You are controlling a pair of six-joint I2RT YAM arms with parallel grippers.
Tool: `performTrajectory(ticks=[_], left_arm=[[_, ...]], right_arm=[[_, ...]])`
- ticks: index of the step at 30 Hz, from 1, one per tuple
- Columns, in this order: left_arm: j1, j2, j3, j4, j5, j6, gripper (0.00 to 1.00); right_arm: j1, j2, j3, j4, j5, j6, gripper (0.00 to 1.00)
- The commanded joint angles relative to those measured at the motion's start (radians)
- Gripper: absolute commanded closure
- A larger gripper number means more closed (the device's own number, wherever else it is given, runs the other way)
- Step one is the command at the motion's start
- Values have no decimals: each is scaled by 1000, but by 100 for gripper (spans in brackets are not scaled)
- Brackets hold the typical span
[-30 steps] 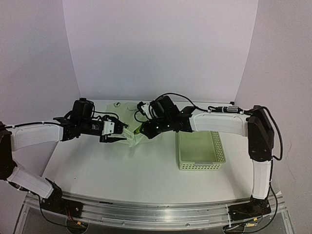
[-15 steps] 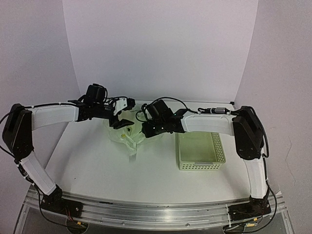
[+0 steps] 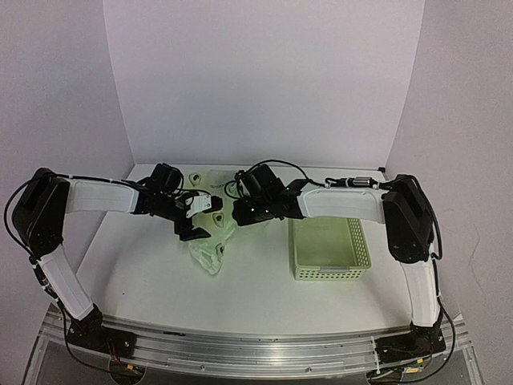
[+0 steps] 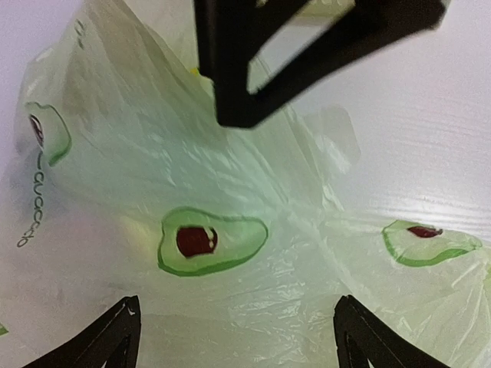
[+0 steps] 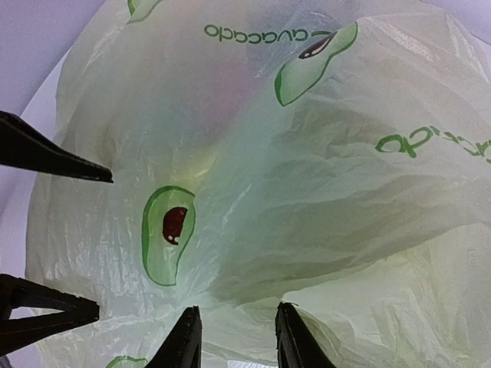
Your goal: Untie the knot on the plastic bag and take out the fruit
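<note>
place: robot test lab | signs: two robot arms (image 3: pixel 353 200) bolted to a metal rail (image 3: pixel 256 351) at the bottom | plain white table (image 3: pixel 144 273) | bare white walls (image 3: pixel 264 80) all round like a booth

Left hand (image 3: pixel 196 226) drops back down as thin pale-green crinkly plastic bag (image 3: pixel 207 255) slumps left of rigid lattice basket (image 3: pixel 329 273).

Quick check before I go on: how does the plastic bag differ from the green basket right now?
Material: the plastic bag is thin, crumpled, translucent film, while the basket is a rigid lattice box. Print: the bag carries avocado pictures and lettering; the basket is plain. Pose: the bag lies slumped left of centre; the basket stands square to its right, not touching it. Both are pale green.
</note>
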Motion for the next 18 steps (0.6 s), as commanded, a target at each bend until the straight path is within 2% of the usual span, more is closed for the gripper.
performTrajectory(ticks=[1,3,5,10,13,15,18], left_arm=[[-3,16,-64,62,-80,117,15],[-3,17,-82,71,-92,128,19],[-2,16,-88,66,-92,122,27],[-3,14,-69,35,-66,82,61],[-3,16,-74,46,-68,80,74],[-4,13,-68,34,-66,73,79],[-3,-2,0,-58,26,18,71]], right_arm=[[-1,19,3,5,-3,13,69],[-2,21,-6,4,-2,10,69],[-1,23,-16,4,-9,9,69],[-1,26,-27,4,-9,2,69],[-2,24,-32,4,-4,-6,69],[-2,18,-38,4,-10,-12,69],[-2,4,-43,4,-91,-27,68]])
